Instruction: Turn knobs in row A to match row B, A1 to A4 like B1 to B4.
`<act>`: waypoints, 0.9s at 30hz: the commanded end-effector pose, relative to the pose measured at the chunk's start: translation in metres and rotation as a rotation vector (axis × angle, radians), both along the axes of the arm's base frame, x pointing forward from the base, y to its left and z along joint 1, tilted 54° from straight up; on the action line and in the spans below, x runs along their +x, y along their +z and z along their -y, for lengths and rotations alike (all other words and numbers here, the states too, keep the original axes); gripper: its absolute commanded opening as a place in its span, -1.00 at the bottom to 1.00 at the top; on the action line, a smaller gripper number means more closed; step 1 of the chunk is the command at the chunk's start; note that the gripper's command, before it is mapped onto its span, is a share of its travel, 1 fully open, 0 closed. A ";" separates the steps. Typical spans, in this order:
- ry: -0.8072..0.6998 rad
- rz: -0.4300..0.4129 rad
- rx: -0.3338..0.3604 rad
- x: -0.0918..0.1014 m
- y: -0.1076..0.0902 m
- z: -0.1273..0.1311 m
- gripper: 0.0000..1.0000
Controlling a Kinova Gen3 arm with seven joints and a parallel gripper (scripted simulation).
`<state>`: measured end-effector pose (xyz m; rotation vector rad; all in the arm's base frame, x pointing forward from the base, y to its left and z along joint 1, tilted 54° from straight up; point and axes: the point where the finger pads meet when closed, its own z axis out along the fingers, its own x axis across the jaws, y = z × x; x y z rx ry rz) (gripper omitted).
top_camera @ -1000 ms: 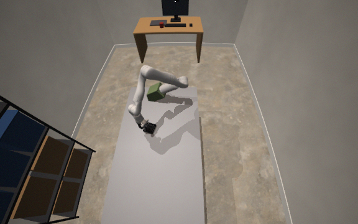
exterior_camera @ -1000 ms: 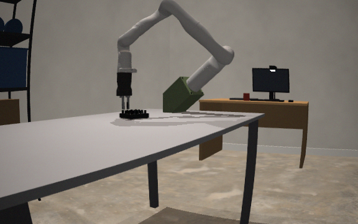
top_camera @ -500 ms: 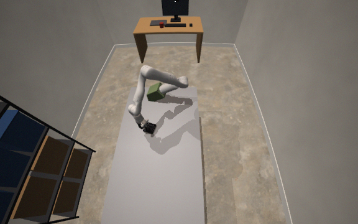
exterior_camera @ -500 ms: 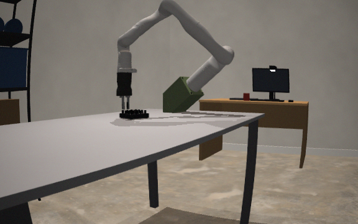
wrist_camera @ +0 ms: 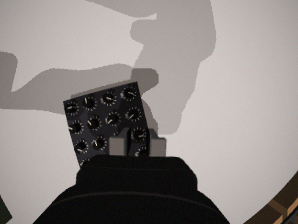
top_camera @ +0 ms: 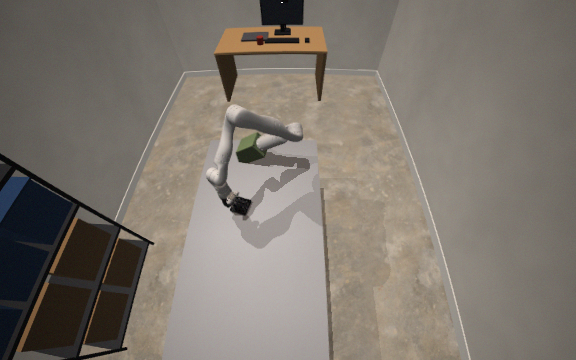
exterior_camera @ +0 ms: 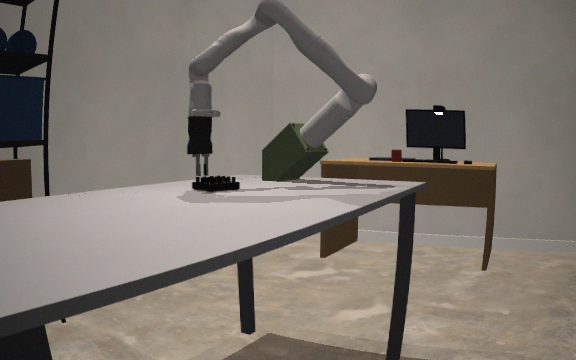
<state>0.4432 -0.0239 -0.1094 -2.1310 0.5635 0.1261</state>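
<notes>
The black knob box [top_camera: 243, 205] [exterior_camera: 216, 186] [wrist_camera: 101, 132] stands on the table, turned slightly in the wrist view. Several knobs with white lines and rings of marks show on it. The far right corner knob [wrist_camera: 129, 93] and the knob beside it [wrist_camera: 109, 98] are in plain sight. Printed names and the socket cannot be made out, so I cannot tell the rows. My gripper [exterior_camera: 201, 173] [wrist_camera: 138, 137] points down, partly open, its fingertips just above or at knob-top height at one end of the box. A knob [wrist_camera: 143, 151] shows partly between the fingers. The gripper body hides the box's near edge.
The grey table [top_camera: 248, 300] [exterior_camera: 118, 240] carries the green arm base [top_camera: 251, 148] [exterior_camera: 283, 155]. The arm's shadow falls across the box and the table beside it. A shelf rack [top_camera: 63, 250] stands on the left, and a wooden desk [top_camera: 273, 47] [exterior_camera: 418, 185] at the back.
</notes>
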 end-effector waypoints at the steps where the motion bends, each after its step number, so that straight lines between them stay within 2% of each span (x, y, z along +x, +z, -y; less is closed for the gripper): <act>1: -0.001 0.001 -0.001 0.000 0.000 0.001 -0.07; 27: -0.001 0.001 -0.001 0.002 -0.008 -0.010 -0.07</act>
